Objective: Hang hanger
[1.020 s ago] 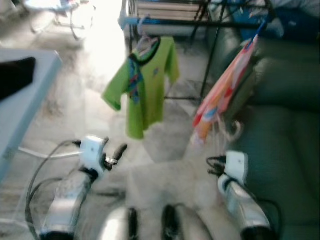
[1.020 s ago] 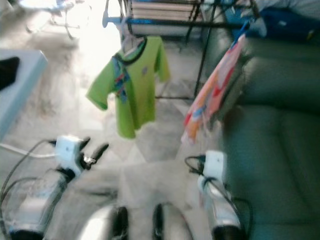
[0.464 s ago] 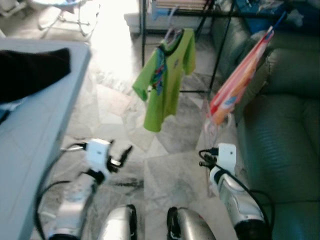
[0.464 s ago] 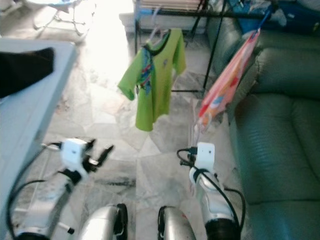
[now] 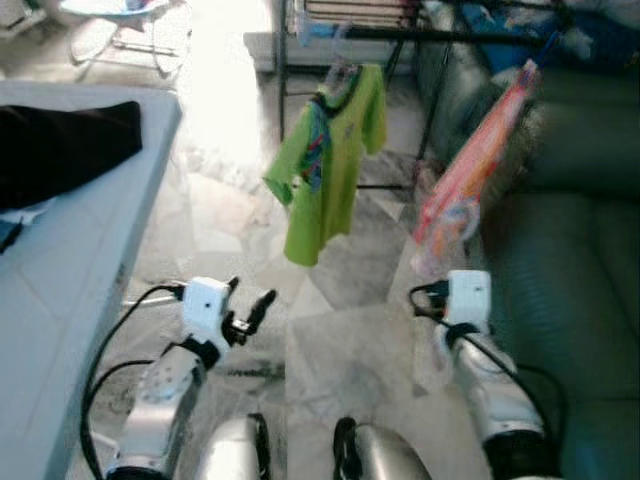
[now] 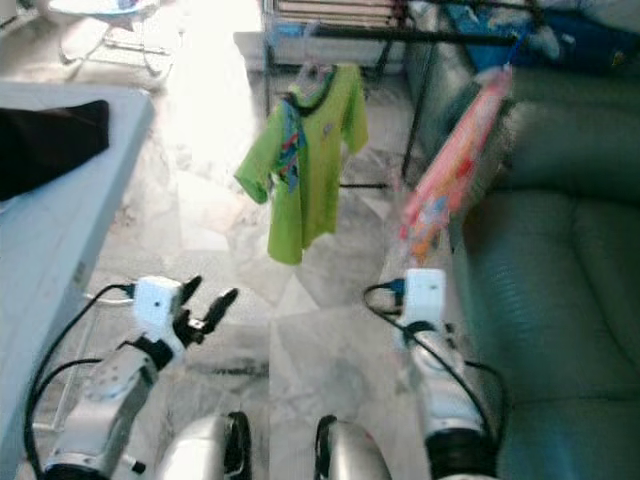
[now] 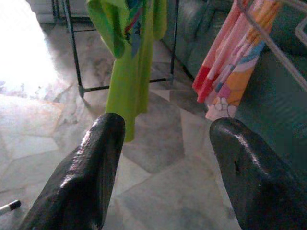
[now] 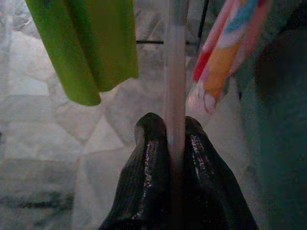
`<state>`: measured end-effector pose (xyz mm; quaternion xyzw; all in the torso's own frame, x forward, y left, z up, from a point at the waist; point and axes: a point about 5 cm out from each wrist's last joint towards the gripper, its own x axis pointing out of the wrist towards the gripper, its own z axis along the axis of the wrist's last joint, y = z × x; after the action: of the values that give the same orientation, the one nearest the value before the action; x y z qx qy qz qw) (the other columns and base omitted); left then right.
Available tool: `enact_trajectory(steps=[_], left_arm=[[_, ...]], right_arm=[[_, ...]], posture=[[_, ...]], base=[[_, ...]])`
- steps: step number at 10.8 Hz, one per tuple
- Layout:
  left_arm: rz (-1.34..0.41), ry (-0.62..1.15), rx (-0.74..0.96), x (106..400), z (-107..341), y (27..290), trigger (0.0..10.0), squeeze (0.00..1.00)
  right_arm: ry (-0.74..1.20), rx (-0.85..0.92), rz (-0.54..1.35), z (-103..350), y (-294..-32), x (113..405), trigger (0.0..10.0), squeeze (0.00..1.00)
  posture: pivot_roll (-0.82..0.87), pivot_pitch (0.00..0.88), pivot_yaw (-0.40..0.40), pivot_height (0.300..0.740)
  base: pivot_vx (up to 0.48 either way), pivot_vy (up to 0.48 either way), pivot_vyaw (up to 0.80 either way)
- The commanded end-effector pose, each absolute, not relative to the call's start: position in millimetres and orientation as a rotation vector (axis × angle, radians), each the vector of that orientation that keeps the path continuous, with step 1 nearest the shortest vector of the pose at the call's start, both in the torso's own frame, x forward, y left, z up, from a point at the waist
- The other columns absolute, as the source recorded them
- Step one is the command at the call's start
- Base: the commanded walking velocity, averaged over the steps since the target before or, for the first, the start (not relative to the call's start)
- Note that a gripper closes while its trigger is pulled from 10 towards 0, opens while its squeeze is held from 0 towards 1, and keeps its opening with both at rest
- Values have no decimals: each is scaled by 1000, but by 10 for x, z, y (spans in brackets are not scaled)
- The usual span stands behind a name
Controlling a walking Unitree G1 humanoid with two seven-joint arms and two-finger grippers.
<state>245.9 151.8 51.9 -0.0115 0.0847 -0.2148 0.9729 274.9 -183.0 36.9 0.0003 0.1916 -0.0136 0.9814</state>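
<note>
My right claw (image 8: 169,143) pinches the clear hanger (image 8: 173,86), my left claw (image 7: 163,158) is wide, and the rack (image 5: 440,36) at twelve o'clock is no closer.

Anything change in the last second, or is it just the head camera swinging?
Mostly the camera: the whole scene shifted and more of the grey table came into view, so the robot turned or stepped. The green shirt and pink garment still hang from the rack. The right gripper stays shut on the clear hanger; the left gripper stays open, held low.
</note>
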Motion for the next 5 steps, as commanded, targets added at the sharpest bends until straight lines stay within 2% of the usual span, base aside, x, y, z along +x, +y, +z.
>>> enact_trajectory(steps=[1,5], left_arm=[[-430,184,-20,2435,490,1536,10000,0],[-420,174,-12,2505,515,1555,10000,0]], right_arm=[[375,-10,-16,381,-1804,2773,10000,0],[307,-55,-28,483,-1875,2876,10000,0]], posture=[[-21,202,-75,740],[-20,200,-80,740]], base=[[382,0,0],[356,0,0]])
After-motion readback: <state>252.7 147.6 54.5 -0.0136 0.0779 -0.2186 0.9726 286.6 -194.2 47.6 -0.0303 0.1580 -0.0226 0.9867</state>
